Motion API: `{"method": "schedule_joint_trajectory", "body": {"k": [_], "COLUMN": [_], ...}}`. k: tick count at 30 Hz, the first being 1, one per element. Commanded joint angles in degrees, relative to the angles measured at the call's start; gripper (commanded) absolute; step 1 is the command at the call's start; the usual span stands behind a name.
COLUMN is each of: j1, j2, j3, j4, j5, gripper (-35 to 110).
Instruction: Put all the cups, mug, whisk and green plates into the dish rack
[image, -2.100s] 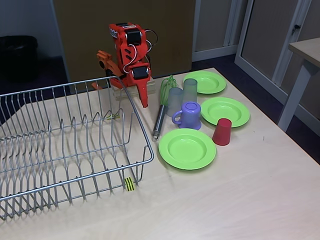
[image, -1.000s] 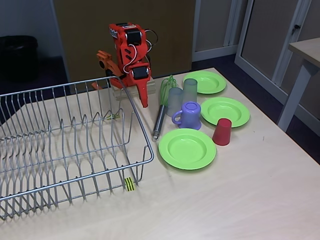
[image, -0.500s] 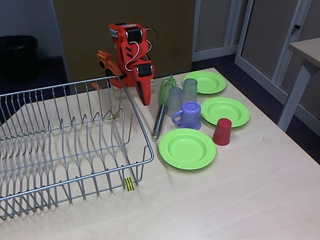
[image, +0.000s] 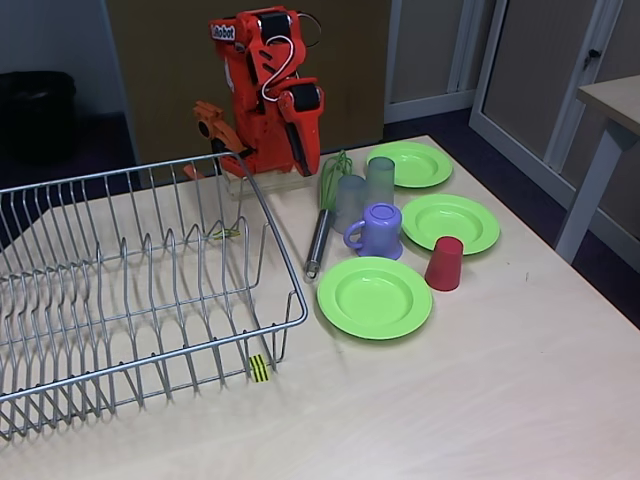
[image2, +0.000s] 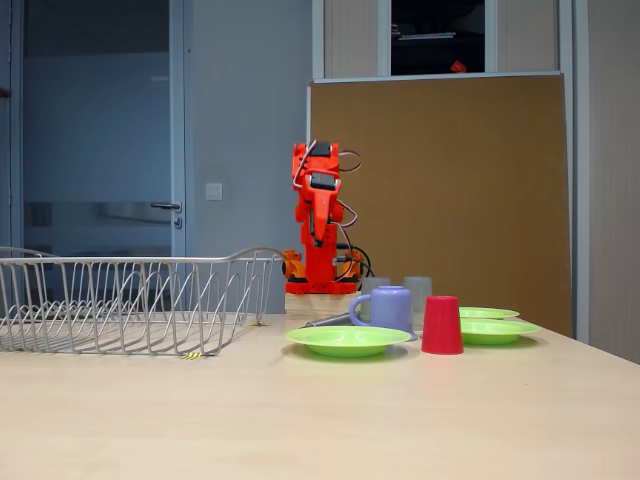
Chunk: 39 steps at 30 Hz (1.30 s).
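My orange arm stands at the table's back edge. Its gripper (image: 308, 170) (image2: 318, 240) hangs point down with the fingers together, holding nothing, just left of the whisk's green loops. The whisk (image: 320, 232) lies on the table beside two grey-blue tumblers (image: 349, 203) (image: 380, 180). The purple mug (image: 380, 230) (image2: 388, 308) and the upturned red cup (image: 444, 263) (image2: 442, 325) stand in front of them. Three green plates (image: 374, 296) (image: 450, 222) (image: 410, 163) lie flat around these. The wire dish rack (image: 120, 173) (image2: 130, 300) fills the left and holds nothing.
A yellow-and-black tag (image: 259, 368) marks the rack's near corner. Bare tabletop (image: 480, 400) stretches across the front and right. The leg of a second table (image: 590, 190) stands beyond the right edge. A brown board (image2: 450, 180) rises behind the arm.
The arm has straightened upward. The gripper tip has lifted away from the table and swung a little to the right, toward the whisk. The dishes and rack have not moved.
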Motion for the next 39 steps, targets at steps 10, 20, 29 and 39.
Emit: {"method": "schedule_joint_trajectory", "body": {"k": [10,20,29,39], "j1": [-6.7,-17.4,-26.1,-28.1], "j2": [-41.4,-77.8,-94.3,-99.1], "j3": [-35.4,-69.3,-84.6,-80.7], "j4": [1.5,3.0,14.2,10.2], "j5": [-0.8,17.9,38.6,47.1], "gripper": [18,19,34,41]}}
